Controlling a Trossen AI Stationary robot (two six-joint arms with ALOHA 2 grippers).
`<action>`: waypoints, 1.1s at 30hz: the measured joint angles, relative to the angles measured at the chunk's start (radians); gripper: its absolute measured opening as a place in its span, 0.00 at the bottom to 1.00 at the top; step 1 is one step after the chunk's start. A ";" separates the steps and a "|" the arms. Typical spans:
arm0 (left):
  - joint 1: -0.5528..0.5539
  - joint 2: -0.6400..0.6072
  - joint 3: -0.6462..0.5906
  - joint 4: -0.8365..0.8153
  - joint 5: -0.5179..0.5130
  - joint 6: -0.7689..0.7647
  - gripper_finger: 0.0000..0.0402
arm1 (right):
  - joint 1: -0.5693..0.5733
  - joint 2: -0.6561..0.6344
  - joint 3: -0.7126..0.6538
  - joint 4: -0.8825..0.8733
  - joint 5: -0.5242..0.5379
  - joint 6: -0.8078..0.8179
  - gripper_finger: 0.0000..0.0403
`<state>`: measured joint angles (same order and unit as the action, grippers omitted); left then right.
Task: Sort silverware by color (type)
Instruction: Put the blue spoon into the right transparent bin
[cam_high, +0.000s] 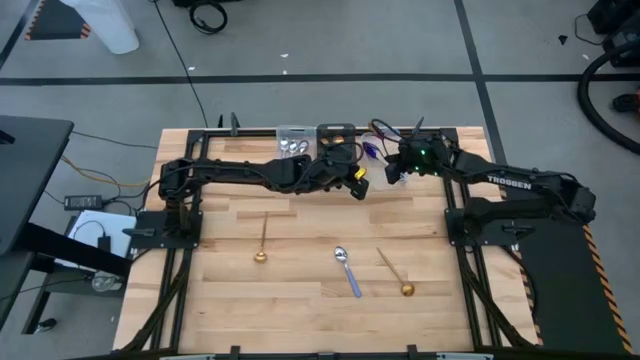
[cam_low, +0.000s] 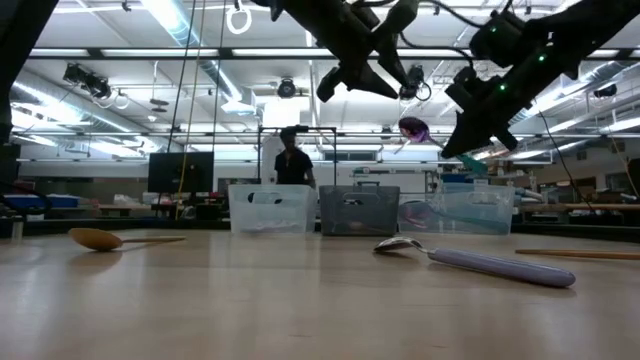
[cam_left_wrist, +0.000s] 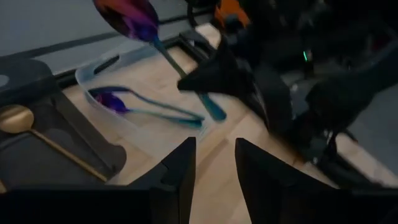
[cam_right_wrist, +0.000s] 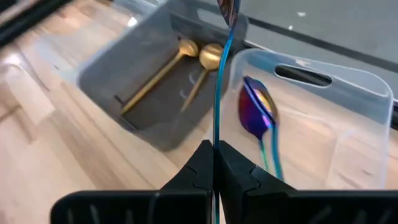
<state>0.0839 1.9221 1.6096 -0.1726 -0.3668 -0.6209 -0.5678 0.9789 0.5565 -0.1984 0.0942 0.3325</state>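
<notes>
My right gripper (cam_right_wrist: 216, 158) is shut on a rainbow spoon (cam_left_wrist: 132, 15) and holds it in the air over the clear bin (cam_right_wrist: 348, 93) at the table's far edge. Two other rainbow spoons lie in that bin. The dark bin (cam_right_wrist: 124, 68) beside it holds two gold spoons (cam_right_wrist: 199, 56). My left gripper (cam_left_wrist: 214, 167) hovers open and empty just left of the right gripper (cam_high: 393, 170). On the table lie a gold spoon (cam_high: 262, 242), a silver-bowled spoon with a lilac handle (cam_high: 347, 270) and a second gold spoon (cam_high: 393, 273). My right gripper pinches the rainbow spoon's thin blue handle (cam_right_wrist: 215, 134) between its two fingers, a short way in from the free end (cam_left_wrist: 216, 114), which sticks out behind them. The spoon is lifted clear. It tilts with the bowl (cam_low: 413, 128) higher, pointing away from the gripper over the bins.
A clear bin with silver spoons (cam_high: 293, 143) stands left of the dark bin (cam_high: 335, 133) along the far edge. The two arms are close together above the bins. A person stands in the room beyond the table (cam_low: 291, 158). Bare wood shows between the spoons (cam_high: 310, 225).
</notes>
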 joint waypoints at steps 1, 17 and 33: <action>0.002 0.000 0.000 -0.011 0.005 0.009 0.29 | -0.015 0.009 0.005 -0.008 -0.014 -0.012 0.03; 0.068 0.000 -0.031 -0.063 0.144 0.116 0.29 | -0.146 0.201 0.023 -0.040 -0.043 -0.154 0.04; 0.106 -0.017 -0.397 0.406 0.403 -0.096 0.29 | -0.187 0.317 0.023 -0.036 -0.032 -0.163 0.04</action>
<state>0.1903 1.9047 1.2121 0.2338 0.0361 -0.7168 -0.7547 1.2961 0.5797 -0.2343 0.0620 0.1695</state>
